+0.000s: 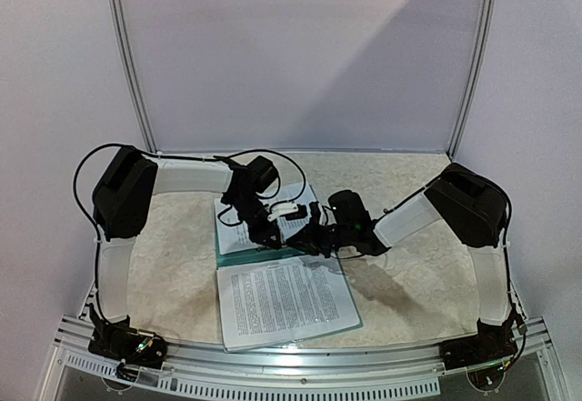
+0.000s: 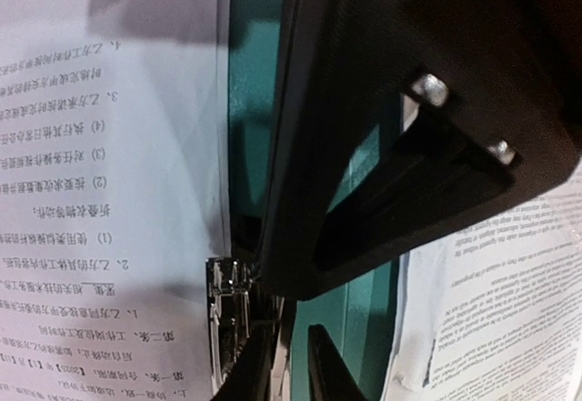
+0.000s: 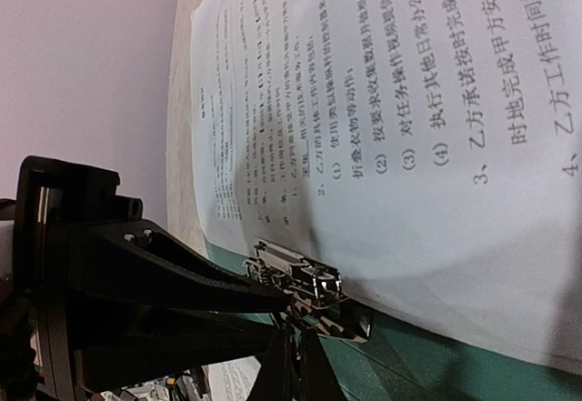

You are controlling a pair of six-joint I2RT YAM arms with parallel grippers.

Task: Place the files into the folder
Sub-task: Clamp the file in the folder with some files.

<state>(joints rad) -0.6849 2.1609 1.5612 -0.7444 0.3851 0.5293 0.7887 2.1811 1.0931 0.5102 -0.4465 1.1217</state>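
Observation:
The teal folder [image 1: 255,257] lies open mid-table. One printed sheet of the files [image 1: 238,224] rests on its far half and another [image 1: 286,301] on its near half. Both grippers meet at the silver clip [image 2: 225,301] by the spine. My left gripper [image 2: 286,369] has its fingers nearly together at the clip; in the right wrist view its fingers [image 3: 209,283] converge on the clip [image 3: 305,283]. My right gripper [image 3: 300,355] is shut, with its tips touching the clip's near end. The far sheet's edge [image 3: 409,146] sits at the clip, above bare folder [image 3: 436,365].
The beige table surface [image 1: 409,274] surrounds the folder. White wall panels stand behind and to the sides. A metal rail [image 1: 300,360] runs along the near edge between the arm bases. The right arm's black housing [image 2: 409,101] fills much of the left wrist view.

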